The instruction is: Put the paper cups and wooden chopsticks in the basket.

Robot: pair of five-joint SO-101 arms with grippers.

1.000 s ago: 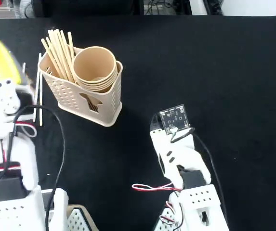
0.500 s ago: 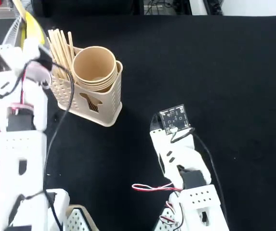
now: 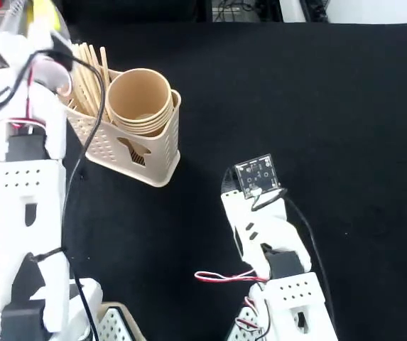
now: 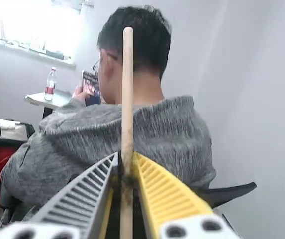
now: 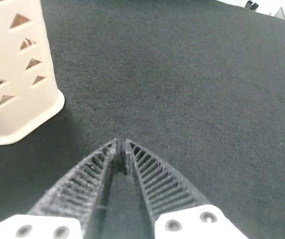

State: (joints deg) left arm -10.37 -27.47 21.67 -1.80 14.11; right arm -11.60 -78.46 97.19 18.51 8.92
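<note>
A beige perforated basket [image 3: 136, 145] stands on the black table at the back left. It holds a stack of paper cups [image 3: 140, 99] and a bundle of wooden chopsticks [image 3: 88, 71] leaning out to the left. My left gripper [image 4: 125, 162] is shut on one wooden chopstick [image 4: 127, 89], which stands up between its grey and yellow fingers. In the high view that gripper [image 3: 40, 13] is raised at the table's far left edge, just left of the basket. My right gripper [image 5: 119, 149] is shut on nothing, low over the cloth to the right of the basket [image 5: 15, 74].
The white left arm [image 3: 22, 185] runs along the table's left side, close to the basket. The right arm [image 3: 267, 227] rests at the front centre. Black cloth [image 3: 331, 106] spreads to the right and behind. A seated person fills the room behind the held chopstick.
The left arm has stayed high at the table's left edge and swung back beside the basket, carrying the chopstick. The right arm has not moved.
</note>
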